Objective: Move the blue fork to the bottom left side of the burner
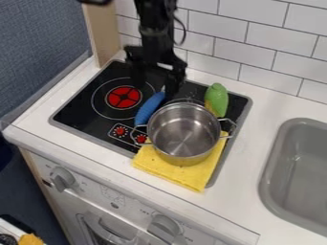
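Hanging down over the back of the black stove, the pincer has its two fingers spread apart; we see nothing pinched between them. We find the blue fork lying aslant on the stove, between the red-centred burner and the steel pot. We note its upper end near the finger on the pot side; whether the two touch, we cannot tell. Its lower end points to the front, near the printed red controls and the pot's left handle. Relative to the burner, we record the fork on the right side as viewed, so it is not at the bottom left.

The pot stands upright with a yellow cloth beneath it; the cloth reaches over the stove's front rim onto the white bench. Just behind the pot we log a green object, standing out against the black surface. We place the grey sink to the right and the white tiled wall at the back. Two knobs sit on the front panel.
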Controlling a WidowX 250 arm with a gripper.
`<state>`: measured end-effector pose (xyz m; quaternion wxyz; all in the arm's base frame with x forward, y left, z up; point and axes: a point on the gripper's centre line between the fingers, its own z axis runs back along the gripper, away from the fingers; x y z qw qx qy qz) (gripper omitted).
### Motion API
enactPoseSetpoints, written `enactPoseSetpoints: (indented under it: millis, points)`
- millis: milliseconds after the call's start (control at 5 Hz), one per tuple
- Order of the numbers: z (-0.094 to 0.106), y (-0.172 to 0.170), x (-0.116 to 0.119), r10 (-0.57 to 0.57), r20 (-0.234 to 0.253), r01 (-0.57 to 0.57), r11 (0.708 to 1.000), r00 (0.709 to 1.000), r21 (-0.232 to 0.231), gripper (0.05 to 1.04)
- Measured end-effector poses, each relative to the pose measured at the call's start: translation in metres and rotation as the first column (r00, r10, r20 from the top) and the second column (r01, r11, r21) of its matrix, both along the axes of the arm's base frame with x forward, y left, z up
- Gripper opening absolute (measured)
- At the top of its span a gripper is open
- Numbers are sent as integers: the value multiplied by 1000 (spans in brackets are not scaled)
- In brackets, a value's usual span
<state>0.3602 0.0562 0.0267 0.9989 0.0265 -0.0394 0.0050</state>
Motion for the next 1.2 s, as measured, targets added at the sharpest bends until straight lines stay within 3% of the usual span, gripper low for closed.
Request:
enactPoseSetpoints:
  millis: [200,400,800,1000,1200]
  points:
    - [-16,1,7,-2,-21,2,1000,1000,11,1001]
    - [-19,0,10,-7,-19,7,1000,1000,2,954]
    - [-20,-12,3,-53,-32,54,999,998,9,397]
    - [-19,-13,-1,-53,-42,52,999,998,-5,329]
    - [-9,7,-8,-6,-56,5,1000,998,-18,329]
